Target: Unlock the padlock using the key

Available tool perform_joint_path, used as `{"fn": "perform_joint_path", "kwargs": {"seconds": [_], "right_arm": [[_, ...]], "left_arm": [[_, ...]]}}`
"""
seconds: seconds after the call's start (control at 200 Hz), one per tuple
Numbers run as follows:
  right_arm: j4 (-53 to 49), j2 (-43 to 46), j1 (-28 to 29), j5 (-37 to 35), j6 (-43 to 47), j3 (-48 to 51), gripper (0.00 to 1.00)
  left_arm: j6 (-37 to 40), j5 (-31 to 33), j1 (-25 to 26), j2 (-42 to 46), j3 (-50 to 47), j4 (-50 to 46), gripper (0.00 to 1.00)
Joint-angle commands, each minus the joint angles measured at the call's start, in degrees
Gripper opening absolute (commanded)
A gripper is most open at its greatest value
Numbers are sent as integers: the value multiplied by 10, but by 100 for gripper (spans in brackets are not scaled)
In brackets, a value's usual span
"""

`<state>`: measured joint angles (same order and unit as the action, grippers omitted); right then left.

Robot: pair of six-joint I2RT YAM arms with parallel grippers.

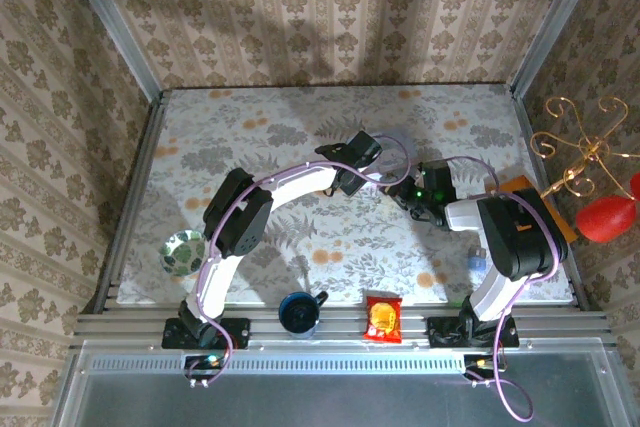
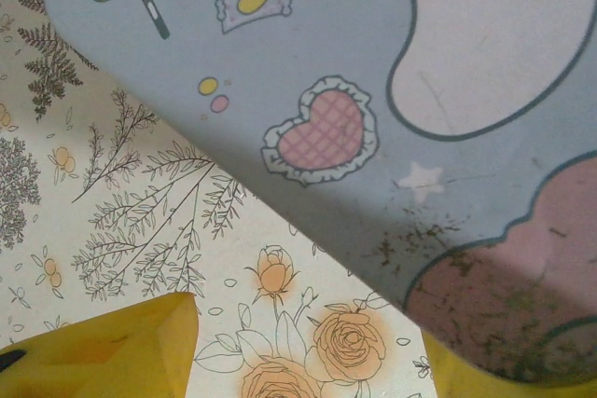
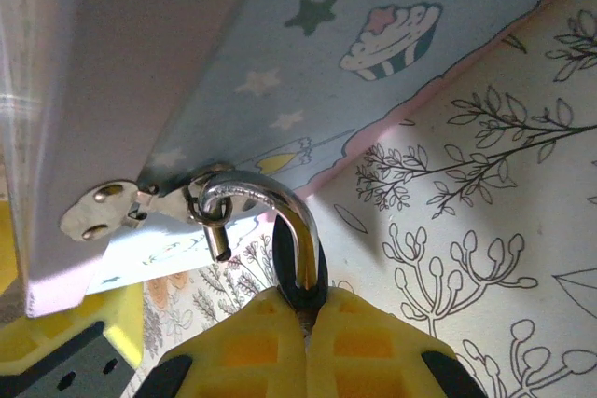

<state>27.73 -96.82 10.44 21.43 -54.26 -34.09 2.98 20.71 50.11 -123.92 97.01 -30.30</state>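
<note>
In the right wrist view my right gripper (image 3: pixel 306 303) is shut on the small dark padlock (image 3: pixel 284 258). Its silvery shackle (image 3: pixel 270 200) curves up through the ring of the metal hasp (image 3: pixel 107 207) on the pale tin box (image 3: pixel 308 62). The shackle's short free end hangs out of the lock body. In the top view that gripper (image 1: pixel 408 192) sits right of centre. My left gripper (image 1: pixel 352 169) is partly open, its yellow fingers (image 2: pixel 112 351) apart over the tablecloth. The tin box lid (image 2: pixel 373 62) overlaps its right finger. The key is hidden.
Along the table's front edge stand a green patterned bowl (image 1: pixel 183 252), a dark blue mug (image 1: pixel 298 312) and a red snack packet (image 1: pixel 381 317). An orange object (image 1: pixel 530 197) lies at the right edge. Metal frame rails border the table.
</note>
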Motion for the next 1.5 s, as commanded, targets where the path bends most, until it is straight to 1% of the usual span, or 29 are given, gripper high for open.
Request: {"fn": "perform_joint_path", "kwargs": {"seconds": [0.0, 0.29, 0.59, 0.95, 1.236, 1.411, 1.496], "right_arm": [[27, 8, -4, 7, -28, 5, 0], [47, 1, -15, 7, -58, 8, 0], [96, -17, -28, 13, -96, 23, 0], [149, -17, -41, 9, -134, 44, 0], [178, -16, -45, -29, -177, 57, 0], [166, -7, -46, -58, -194, 70, 0], [145, 5, -46, -64, -192, 76, 0]], "left_arm": [[-9, 9, -4, 4, -6, 2, 65], [-12, 8, -5, 1, -9, 3, 65], [-13, 9, -5, 0, -6, 3, 65], [-12, 10, -6, 0, -3, 2, 65], [-13, 9, -5, -2, 0, 2, 65], [-13, 10, -7, -1, 0, 2, 65], [-13, 10, -6, -1, -1, 2, 65]]}}
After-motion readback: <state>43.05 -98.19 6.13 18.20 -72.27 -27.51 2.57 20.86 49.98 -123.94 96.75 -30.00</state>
